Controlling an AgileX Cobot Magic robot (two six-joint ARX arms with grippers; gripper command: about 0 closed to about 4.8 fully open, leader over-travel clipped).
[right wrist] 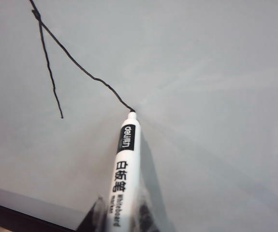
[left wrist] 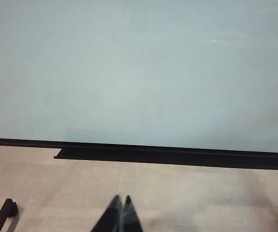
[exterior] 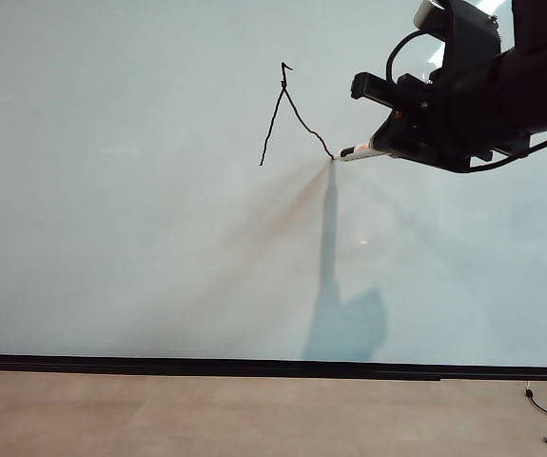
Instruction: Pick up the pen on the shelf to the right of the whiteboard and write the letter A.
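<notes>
The right gripper is closest to its own camera. It is clamped on the pen, holding it low on the white body, far back from the tip. In the outside view the right gripper comes in from the upper right, and the pen sticks out toward the left. The black tip touches the whiteboard right at the end of the right-hand line.

The pen looks light, thin and hard. It will not bend. Its plastic skin looks smooth, so it could slip or twist if the tip pushes hard on the board. Holding it toward the back of the body, as now, seems a good place. A grip closer to the tip might make the lines less shaky, but it could hide the tip. The tip is probably soft felt, so only a gentle push should be needed.

The left gripper sits low over the tan floor, well away from the board. Its two fingers are pressed together with nothing between them.

Farther off is the board itself. It is big, pale and shiny, with a black strip along the bottom. The letter A is not done yet. It has two slanted lines that meet at a little hook on top. The line across the middle is still missing. I think that is the next thing to draw.
</notes>
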